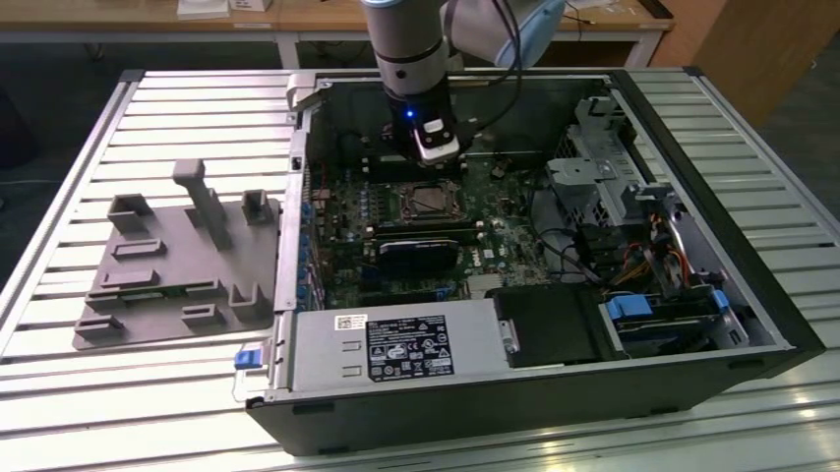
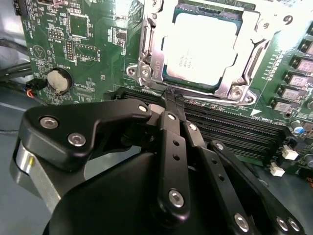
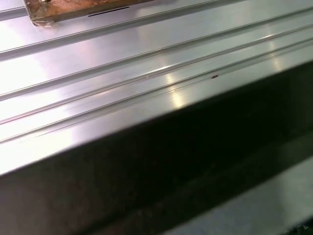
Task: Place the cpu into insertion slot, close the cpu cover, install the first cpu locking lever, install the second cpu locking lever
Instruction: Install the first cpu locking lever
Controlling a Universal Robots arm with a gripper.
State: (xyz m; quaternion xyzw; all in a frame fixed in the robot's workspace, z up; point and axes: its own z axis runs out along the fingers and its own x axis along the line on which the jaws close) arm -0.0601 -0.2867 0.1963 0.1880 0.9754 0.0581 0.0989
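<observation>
cpu (image 2: pixel 200 49) inside case (image 1: pixel 525 413) on slatted table (image 1: pixel 79 413)

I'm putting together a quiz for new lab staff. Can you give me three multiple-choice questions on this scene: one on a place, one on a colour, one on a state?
1. Where is the grey tray?
A. on the slatted table beside the computer case
B. on a shelf
C. on the floor

2. What colour is the circuit board?
A. red
B. white
C. green

3. How is the chip?
A. lying on the tray
B. seated inside the metal frame on the board
C. lying on the table

Answers:
1 A: it lies at the exterior view's left of the case.
2 C: the second wrist view shows it green.
3 B: the frame lies around it, with the shut pincer close by.
</observation>
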